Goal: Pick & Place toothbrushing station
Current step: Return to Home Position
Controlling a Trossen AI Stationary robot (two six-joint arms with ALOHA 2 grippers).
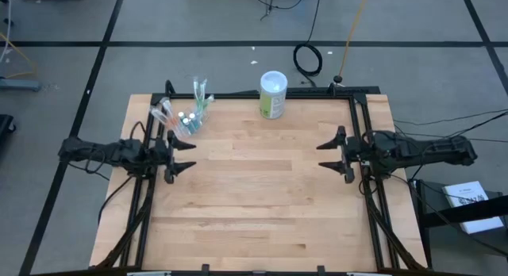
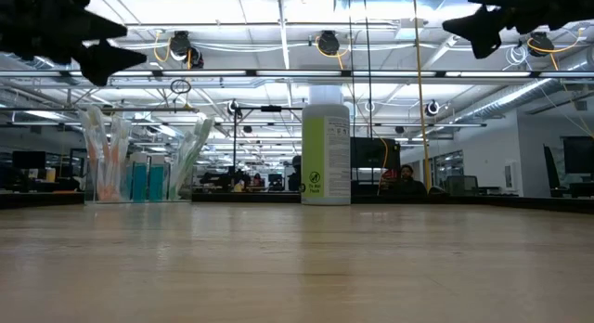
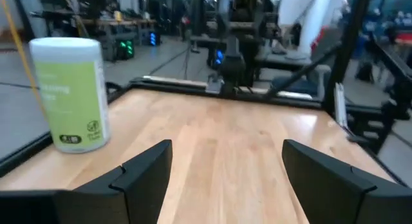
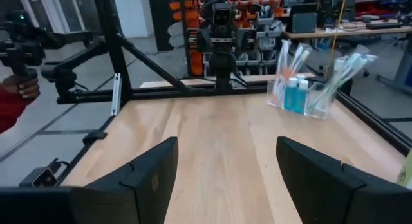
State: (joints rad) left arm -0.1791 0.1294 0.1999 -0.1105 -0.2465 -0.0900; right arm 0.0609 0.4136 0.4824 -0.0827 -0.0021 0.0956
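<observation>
The fingers (image 3: 138, 176) of the left gripper (image 1: 187, 155) are spread wide with nothing between them, and the right gripper (image 1: 327, 155) matches it, wide open and empty. In the high view the two hang over the table (image 1: 262, 205) at its left and right sides, facing each other and well apart. The toothbrushing station (image 1: 184, 113) stands at the back left corner, near the left gripper and just behind it, while the green-and-white canister (image 1: 273, 94) stands at the back edge near the middle. In the low view the station is upright on the wood, with toothbrushes (image 2: 190, 151) leaning out above its rim, teal tubes (image 2: 139, 182) standing inside, and both grippers high above the surface. The left wrist view shows bare wood between the fingers and the canister off to one side. The right wrist view shows the station across the table, and a person's hand (image 4: 19, 85) in a red sleeve beyond the table's frame. The placing looks done, so the likely trouble lies in the retreat: if the left arm swings toward the back while low, it could clip the protruding brush handles and tip the light clear cup, and a reach by the person into the arms' path would be the other hazard
</observation>
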